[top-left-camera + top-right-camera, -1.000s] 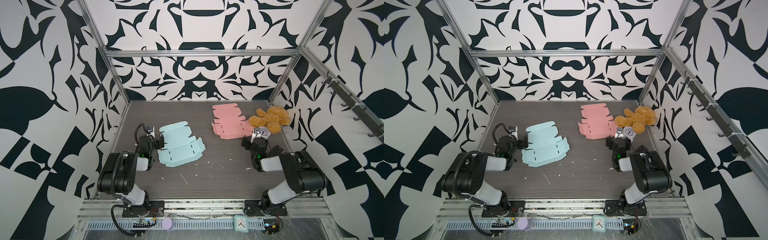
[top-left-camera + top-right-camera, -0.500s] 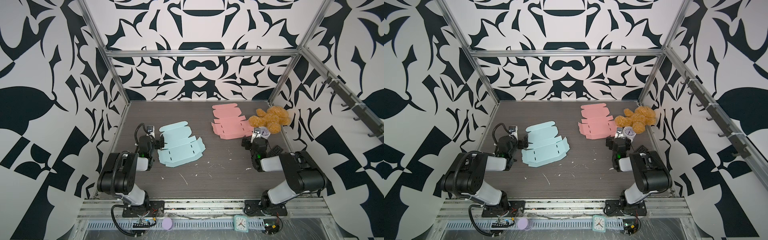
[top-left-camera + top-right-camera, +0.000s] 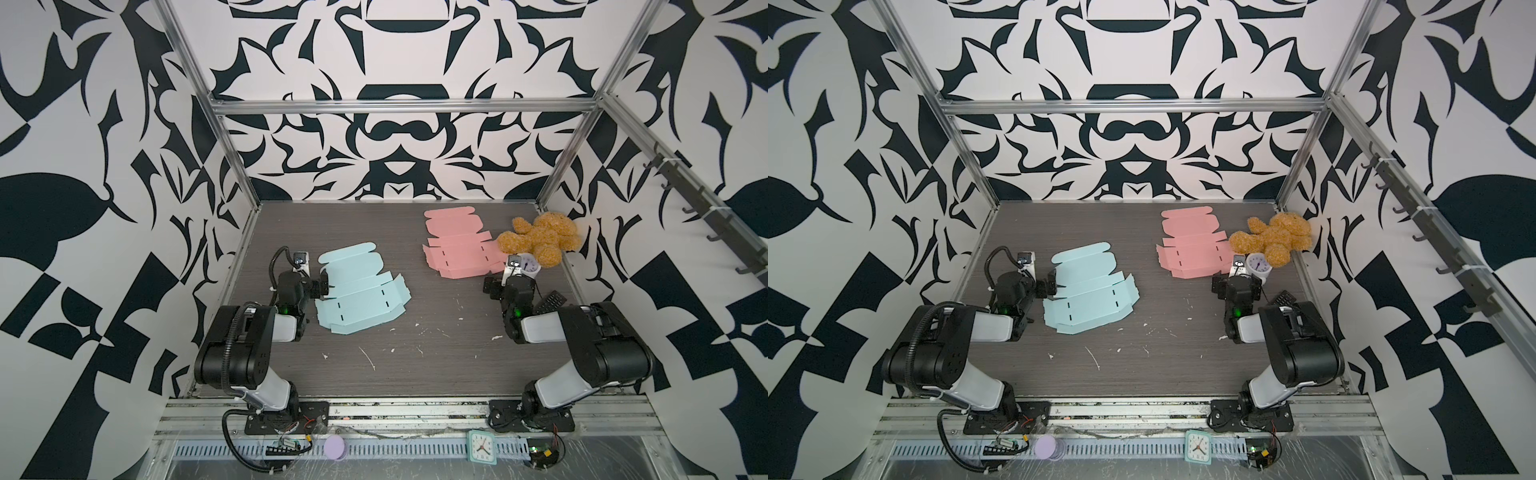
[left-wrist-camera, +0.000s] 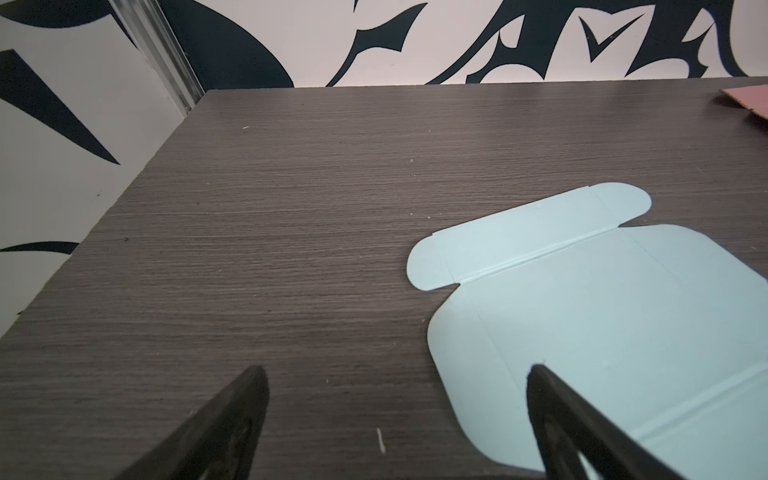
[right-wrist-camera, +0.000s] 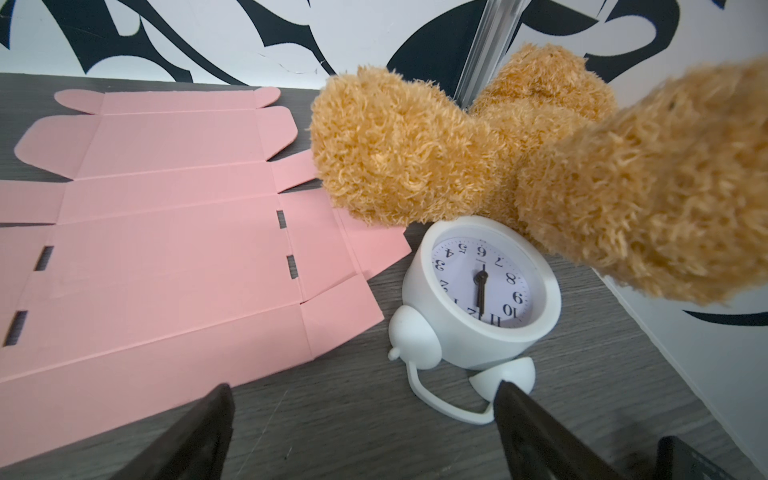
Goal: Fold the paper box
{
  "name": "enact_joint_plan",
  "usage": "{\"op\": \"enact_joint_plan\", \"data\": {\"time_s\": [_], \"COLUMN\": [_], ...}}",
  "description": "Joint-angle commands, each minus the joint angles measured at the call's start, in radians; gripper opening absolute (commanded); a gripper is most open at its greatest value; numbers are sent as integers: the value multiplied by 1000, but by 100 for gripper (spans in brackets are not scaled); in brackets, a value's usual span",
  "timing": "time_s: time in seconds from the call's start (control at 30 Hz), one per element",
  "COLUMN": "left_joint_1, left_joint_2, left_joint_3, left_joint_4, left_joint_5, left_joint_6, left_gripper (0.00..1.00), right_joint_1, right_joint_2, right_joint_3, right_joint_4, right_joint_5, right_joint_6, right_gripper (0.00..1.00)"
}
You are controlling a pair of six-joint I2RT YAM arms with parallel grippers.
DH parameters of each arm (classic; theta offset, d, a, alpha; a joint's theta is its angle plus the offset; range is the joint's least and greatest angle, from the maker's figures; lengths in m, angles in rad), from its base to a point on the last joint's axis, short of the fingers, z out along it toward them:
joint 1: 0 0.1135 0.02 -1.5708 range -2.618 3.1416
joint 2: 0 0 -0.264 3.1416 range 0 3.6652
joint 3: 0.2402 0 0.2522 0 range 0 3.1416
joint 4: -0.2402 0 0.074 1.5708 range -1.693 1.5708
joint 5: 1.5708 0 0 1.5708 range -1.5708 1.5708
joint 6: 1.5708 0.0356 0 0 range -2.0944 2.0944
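Two flat die-cut sheets lie on the table [image 3: 415, 365] in both top views. The pink box blank [image 3: 455, 253] is just beside the white alarm clock [image 3: 527, 266], and the blue box blank [image 3: 1088, 291] is well apart from the clock, over by the left arm. The left gripper [image 3: 323, 286] sits at the blue box blank's edge, jaws spread wide and empty. The right gripper [image 3: 509, 279], equally wide and empty, is just short of the clock, and a teddy bear [image 3: 540, 239] touches the clock's far side.

In the left wrist view one finger [image 4: 552, 399] overlaps the blue sheet's panel beside the rounded side flap; whether it touches the card I cannot tell. Folding looks unstarted. A clean start probably means slipping that finger under the flap's edge and lifting along the scored crease, not pressing down.

In the right wrist view the jaws frame the clock's handle. That arm should probably leave the clock and pin the sheet's centre panel.
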Motion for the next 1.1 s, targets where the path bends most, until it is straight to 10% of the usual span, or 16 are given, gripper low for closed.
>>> {"op": "enact_joint_plan", "data": {"time_s": [0.0,1.07], "left_joint_1": [3,3], "left_joint_2": [-7,-153], "left_joint_3": [1,-24], "left_joint_4": [11,-66], "left_joint_5": [8,16], "left_joint_6": [-5,-8], "left_gripper": [99,99], "right_joint_1": [-3,-3], "right_joint_2": [-13,-118], "right_joint_3": [8,-5], "right_joint_4": [3,-56], "right_joint_5": [-3,-19], "right_joint_6": [2,1], "right_gripper": [100,100]}}
